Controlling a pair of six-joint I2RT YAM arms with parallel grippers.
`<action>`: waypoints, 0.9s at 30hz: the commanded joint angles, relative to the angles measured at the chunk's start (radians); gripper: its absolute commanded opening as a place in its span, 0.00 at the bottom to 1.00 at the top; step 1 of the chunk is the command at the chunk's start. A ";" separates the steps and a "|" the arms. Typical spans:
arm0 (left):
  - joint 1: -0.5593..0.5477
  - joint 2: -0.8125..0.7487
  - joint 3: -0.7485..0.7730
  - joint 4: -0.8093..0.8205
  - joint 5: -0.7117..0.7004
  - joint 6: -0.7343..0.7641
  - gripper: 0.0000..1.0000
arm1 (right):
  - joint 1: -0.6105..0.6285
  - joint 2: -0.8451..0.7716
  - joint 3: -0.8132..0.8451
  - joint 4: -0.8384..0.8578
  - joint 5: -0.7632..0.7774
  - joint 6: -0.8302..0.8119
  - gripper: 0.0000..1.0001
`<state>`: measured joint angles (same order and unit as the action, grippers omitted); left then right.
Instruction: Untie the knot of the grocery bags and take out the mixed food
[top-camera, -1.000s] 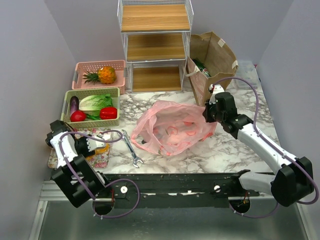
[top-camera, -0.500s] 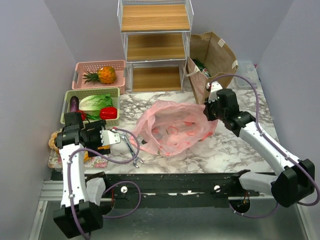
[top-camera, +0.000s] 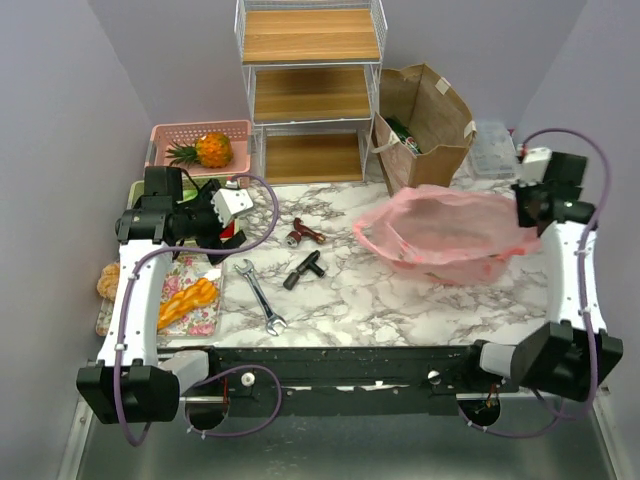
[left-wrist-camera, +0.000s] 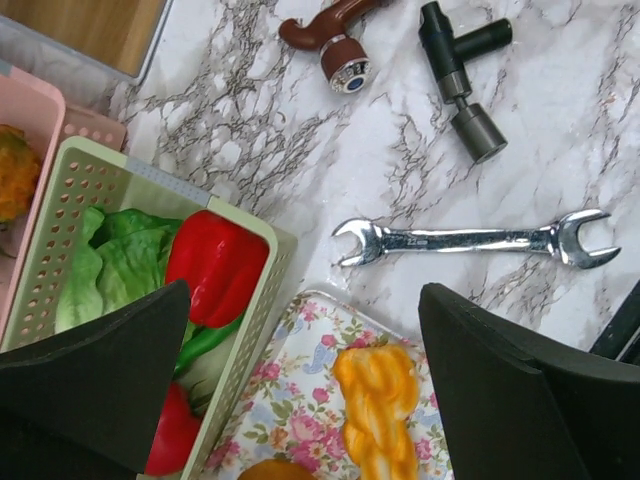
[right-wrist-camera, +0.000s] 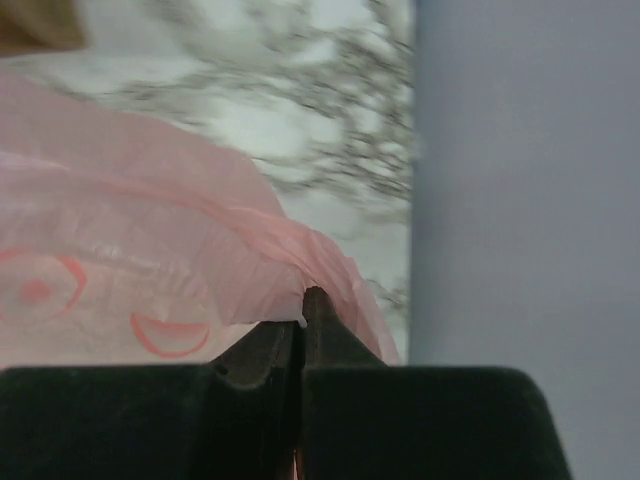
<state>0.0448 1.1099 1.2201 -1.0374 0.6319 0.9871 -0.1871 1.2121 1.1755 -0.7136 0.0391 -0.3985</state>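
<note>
Marbled desk: crinkly translucent pink plastic bag looks untied, its edge clamped in the right tool; left tool gapes empty; stiff brown paper bag seems unemptied.

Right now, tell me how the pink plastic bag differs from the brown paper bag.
The pink plastic bag is thin, translucent and slumped low; the brown paper bag is stiff, opaque and stands upright. The right claw is shut on the pink plastic bag's edge; no claw touches the brown paper bag. Both are on the right half of the marble table.
</note>
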 joint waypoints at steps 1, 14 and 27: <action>-0.042 0.025 0.015 0.060 0.029 -0.124 0.98 | -0.270 0.099 0.146 -0.102 -0.087 -0.162 0.01; -0.147 0.086 0.025 0.123 0.003 -0.181 0.98 | -0.505 0.294 0.361 -0.254 -0.327 -0.241 0.78; -0.220 0.123 0.043 0.162 0.008 -0.214 0.98 | -0.323 0.421 0.753 -0.221 -0.618 -0.008 1.00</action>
<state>-0.1490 1.2236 1.2366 -0.9085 0.6292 0.8040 -0.6308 1.5761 1.8248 -0.9920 -0.4957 -0.5720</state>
